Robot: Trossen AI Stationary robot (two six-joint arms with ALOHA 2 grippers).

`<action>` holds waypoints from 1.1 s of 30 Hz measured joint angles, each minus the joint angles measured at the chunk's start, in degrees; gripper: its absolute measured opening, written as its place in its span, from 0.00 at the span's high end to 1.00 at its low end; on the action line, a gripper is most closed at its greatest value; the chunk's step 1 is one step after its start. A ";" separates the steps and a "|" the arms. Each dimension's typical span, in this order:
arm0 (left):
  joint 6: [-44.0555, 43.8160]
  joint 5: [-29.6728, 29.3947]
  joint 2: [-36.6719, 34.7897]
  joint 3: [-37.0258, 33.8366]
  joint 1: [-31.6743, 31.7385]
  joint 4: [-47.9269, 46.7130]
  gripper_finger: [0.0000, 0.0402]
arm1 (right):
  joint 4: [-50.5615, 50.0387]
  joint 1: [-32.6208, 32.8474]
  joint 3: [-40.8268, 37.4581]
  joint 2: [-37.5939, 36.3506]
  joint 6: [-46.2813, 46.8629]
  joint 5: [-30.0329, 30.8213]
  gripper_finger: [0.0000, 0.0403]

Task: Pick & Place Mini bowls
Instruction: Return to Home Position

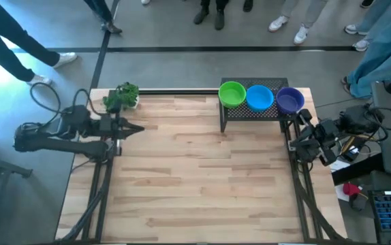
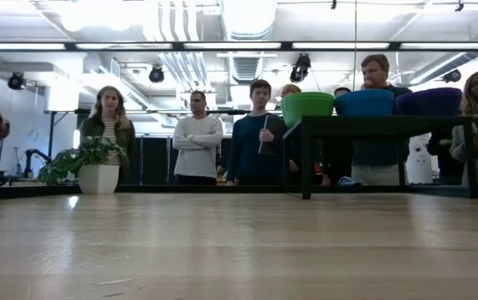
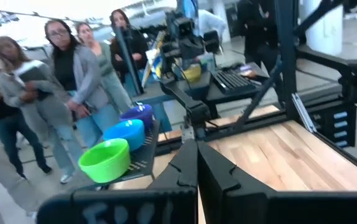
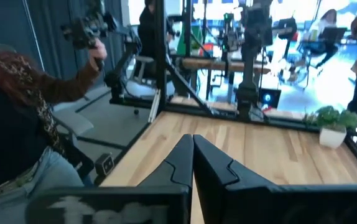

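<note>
green, blue, purple: finding the mini bowls (image 1: 259,97) sitting in a row on the black shelf (image 1: 253,113) at the worktop's (image 1: 202,177) far right. judging the return home as the step in hand. holding left end effector (image 3: 197,146) and right end effector (image 4: 193,140) clenched, empty, at opposite worktop edges. needing only to settle both arms, touching nothing.

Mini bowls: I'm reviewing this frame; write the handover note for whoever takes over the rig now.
Left gripper: shut, empty, at the table's left edge.
Right gripper: shut, empty, at the right edge beside the shelf.
Bowls: green bowl, blue bowl and purple bowl sit side by side on the shelf; how many are nested in each cannot be seen.
Done: placing, apparently.
Left: likely only parking the arms.
</note>
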 joint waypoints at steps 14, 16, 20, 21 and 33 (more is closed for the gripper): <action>-2.12 -4.18 -12.59 -7.44 0.04 -1.04 1.00 | 1.33 0.00 -4.33 -8.73 -0.58 1.91 0.98; -2.10 -4.18 -14.16 -7.99 0.04 -1.26 1.00 | 1.40 0.00 -4.66 -10.36 -0.52 3.17 0.98; -2.10 -4.18 -17.06 -8.99 0.04 -1.51 1.00 | 1.46 0.00 -5.27 -13.26 0.17 4.02 0.98; -2.08 -4.20 -17.79 -9.11 0.04 -1.35 1.00 | 1.44 0.00 -5.38 -14.01 0.57 4.55 0.98; -2.02 -6.63 -26.64 -11.45 0.04 -3.12 1.00 | 1.33 -0.02 -5.78 -18.59 1.29 6.01 0.98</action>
